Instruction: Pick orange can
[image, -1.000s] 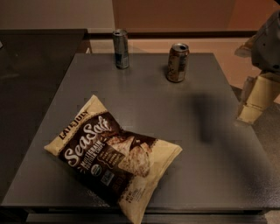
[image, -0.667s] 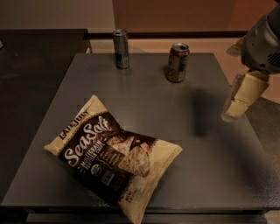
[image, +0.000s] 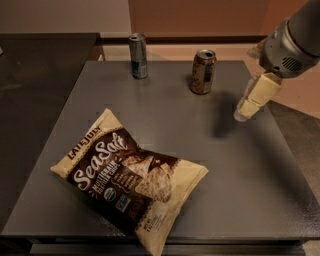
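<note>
The orange can (image: 202, 71) stands upright near the far edge of the grey table (image: 170, 125), a little right of centre; it has an orange-brown mottled body and a silver top. My gripper (image: 249, 104) hangs above the table's right side, to the right of the can and a bit nearer the camera. It is apart from the can and holds nothing that shows. Its shadow falls on the table between it and the can.
A slim, taller grey-blue can (image: 138, 55) stands left of the orange can at the far edge. A large chip bag (image: 127, 176) lies on the near left part of the table. A dark counter (image: 35, 75) runs along the left.
My arm and gripper have moved left and inward over the table, closer to the orange can. The cans and the bag have not moved.
</note>
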